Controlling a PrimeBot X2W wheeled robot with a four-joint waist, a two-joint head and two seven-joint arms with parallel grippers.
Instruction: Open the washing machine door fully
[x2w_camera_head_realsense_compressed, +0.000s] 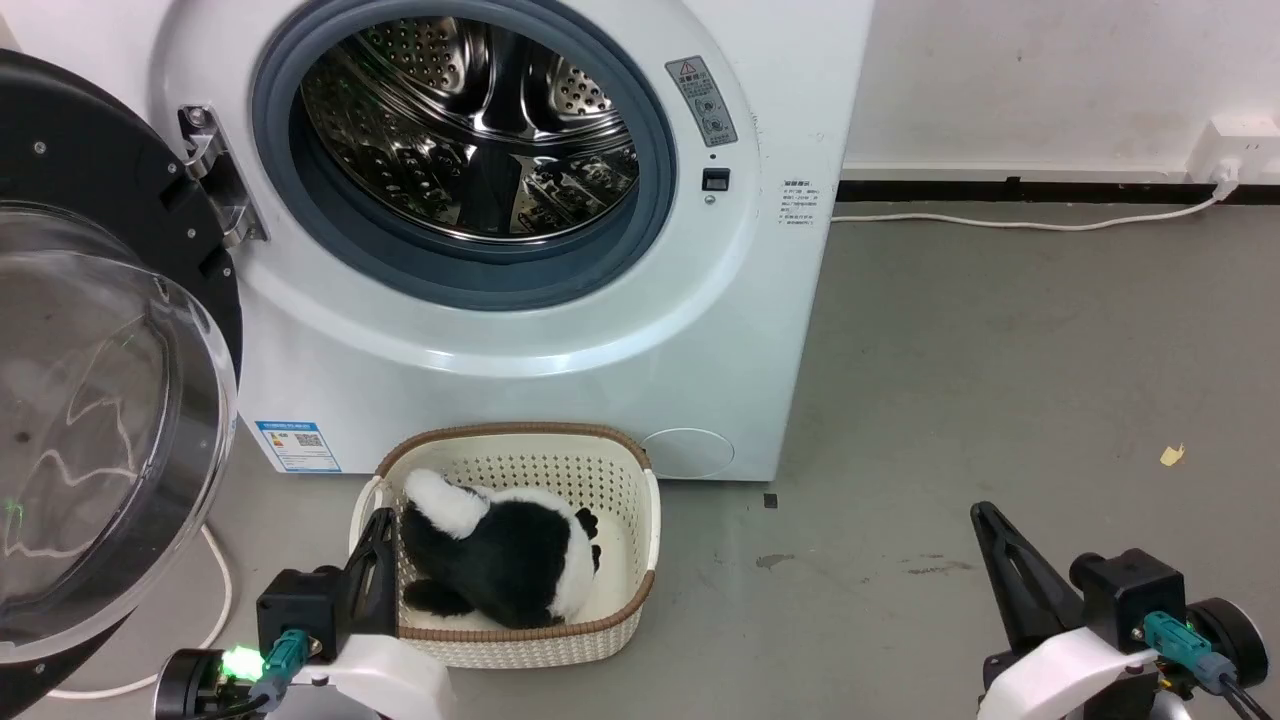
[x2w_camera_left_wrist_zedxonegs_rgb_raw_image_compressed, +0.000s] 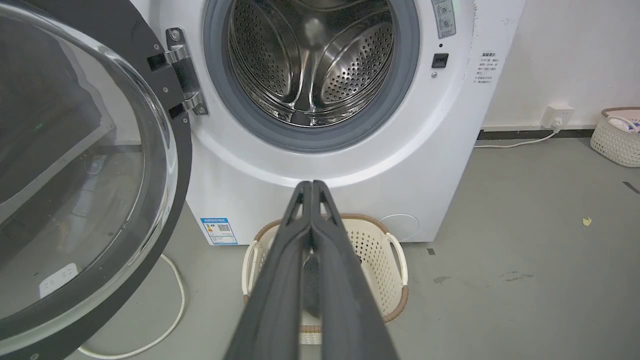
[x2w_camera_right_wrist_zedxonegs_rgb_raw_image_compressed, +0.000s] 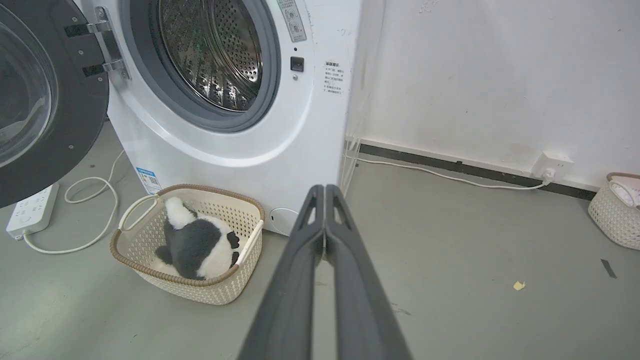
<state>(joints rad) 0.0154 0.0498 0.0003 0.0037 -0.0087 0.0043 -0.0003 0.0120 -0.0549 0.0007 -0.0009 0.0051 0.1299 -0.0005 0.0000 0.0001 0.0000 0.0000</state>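
Head camera looks down, close, on the white front-loading washing machine (x2w_camera_head_realsense_compressed: 560, 330) at 12 o'clock, left wrist camera faces it squarely, right wrist camera sees it at 11 o'clock, all share the cream perforated plastic basket (x2w_camera_head_realsense_compressed: 620, 480).

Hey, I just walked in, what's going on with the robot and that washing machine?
The washing machine door is swung wide open on its hinge at the machine's left, leaving the steel drum exposed. Neither arm is handling anything. The left gripper and the right gripper are both shut and sit low in front of the machine, clear of the door. A basket holding a black-and-white plush toy sits on the floor at the machine's foot.
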